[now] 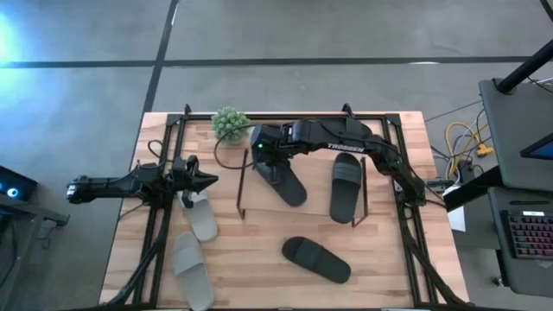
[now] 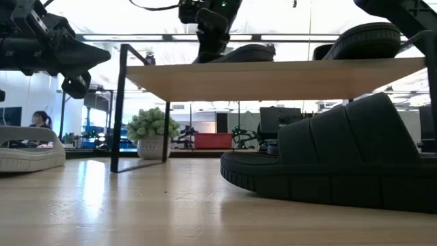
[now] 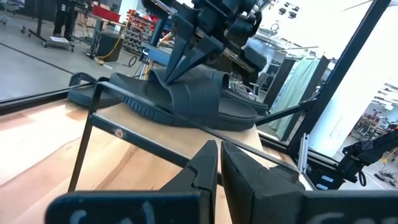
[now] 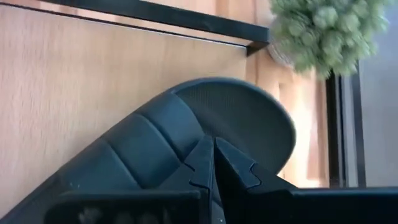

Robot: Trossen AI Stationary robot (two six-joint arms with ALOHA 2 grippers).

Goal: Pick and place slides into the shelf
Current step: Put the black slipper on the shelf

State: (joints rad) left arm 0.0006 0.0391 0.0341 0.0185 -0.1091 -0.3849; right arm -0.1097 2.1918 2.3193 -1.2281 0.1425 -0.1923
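Note:
The shelf [image 1: 302,212] stands mid-table, its pale board on thin dark legs. Two black slides lie soles down on the board: a slanted one [image 1: 287,185] at its left and another [image 1: 346,187] at its right. A third black slide [image 1: 317,259] rests on the table in front. Two pale slides [image 1: 201,221] [image 1: 192,275] lie on the table at the left. My right gripper [image 1: 259,168] is shut above the slanted slide's far end. My left gripper [image 1: 211,181] is shut and level at the table's left, touching nothing. My right gripper sets its shut fingertips [image 3: 163,74] on the slanted black slide where the strap's edge [image 4: 186,163] meets the footbed of the rounded end nearest the plant. The fingers slant steeply down from above. The slide lies flat on the shelf's board.
A small potted plant [image 1: 231,125] stands just behind the shelf's far left corner. Black frame rails [image 1: 166,216] run along the table's left, right and far sides. Bare table shows between the front black slide and the pale slides.

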